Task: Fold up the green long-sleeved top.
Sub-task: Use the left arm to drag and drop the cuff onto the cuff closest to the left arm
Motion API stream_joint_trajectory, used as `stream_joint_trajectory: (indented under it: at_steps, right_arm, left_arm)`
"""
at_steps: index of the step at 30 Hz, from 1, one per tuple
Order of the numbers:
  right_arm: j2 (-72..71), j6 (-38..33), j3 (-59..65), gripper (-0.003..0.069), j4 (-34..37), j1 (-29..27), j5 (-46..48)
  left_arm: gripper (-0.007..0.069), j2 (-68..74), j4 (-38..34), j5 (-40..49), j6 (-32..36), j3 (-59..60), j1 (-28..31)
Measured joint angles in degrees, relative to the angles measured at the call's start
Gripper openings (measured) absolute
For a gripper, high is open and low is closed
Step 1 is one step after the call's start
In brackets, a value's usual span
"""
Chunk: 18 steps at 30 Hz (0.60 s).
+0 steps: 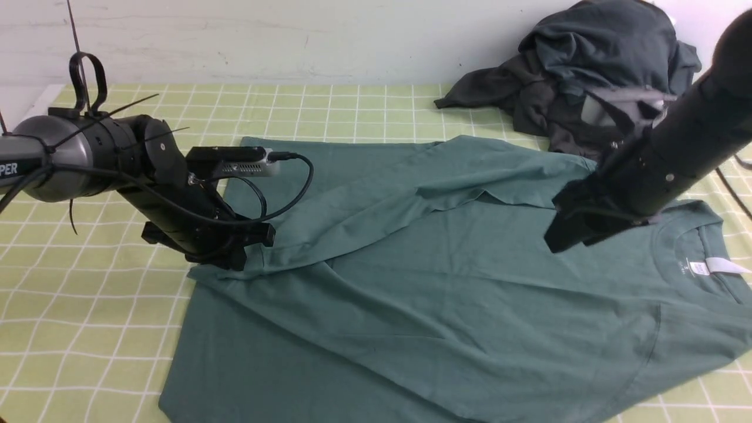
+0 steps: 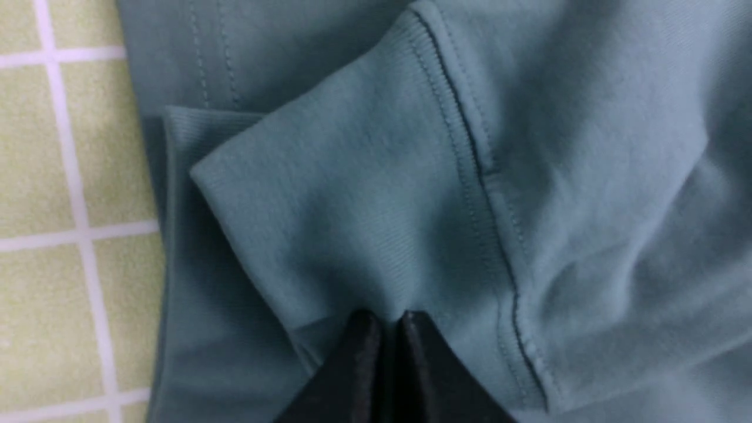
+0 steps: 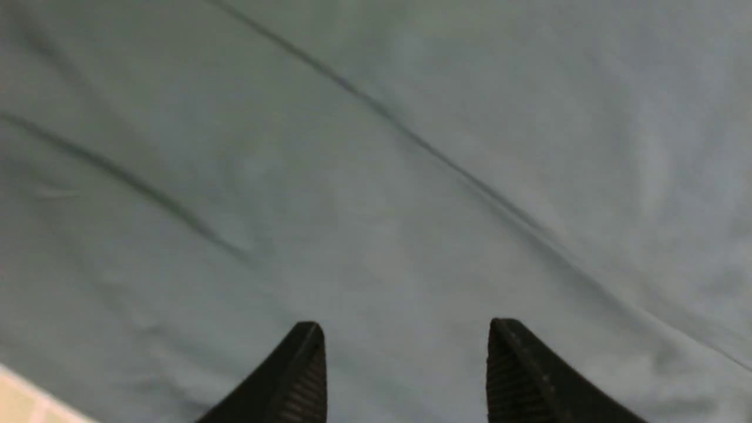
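The green long-sleeved top [image 1: 446, 282] lies spread on the table, its neck and white label [image 1: 719, 265] at the right. One sleeve [image 1: 364, 217] is folded across the body, and its ribbed cuff [image 2: 329, 211] rests by the left hem. My left gripper [image 1: 235, 261] sits low at that cuff. Seen from the left wrist, the left gripper [image 2: 385, 320] is shut, tips against the cuff fabric, and a little cloth shows between the jaws. My right gripper [image 1: 558, 235] hovers over the top near the shoulder. In the right wrist view this gripper [image 3: 405, 335] stands open over smooth green cloth, holding nothing.
A heap of dark grey and dark teal clothes [image 1: 593, 64] sits at the back right against the wall. A yellow-green checked cloth [image 1: 88, 305] covers the table. The top's right edge runs out of the front view.
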Motion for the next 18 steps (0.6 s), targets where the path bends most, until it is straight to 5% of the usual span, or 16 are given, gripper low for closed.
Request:
stream_joint_trajectory:
  at_steps: [13, 18]
  right_arm:
    - [-9.33, -0.6, -0.04, 0.0351, -1.8, 4.64, 3.16]
    - [-9.46, -0.55, -0.04, 0.0351, -1.93, 4.64, 2.9]
  left_arm:
    - [0.001, -15.16, 4.02, 21.95, 1.25, 0.11, -0.43]
    - [0.001, -14.88, 6.0, 24.1, 1.25, 0.11, -0.47]
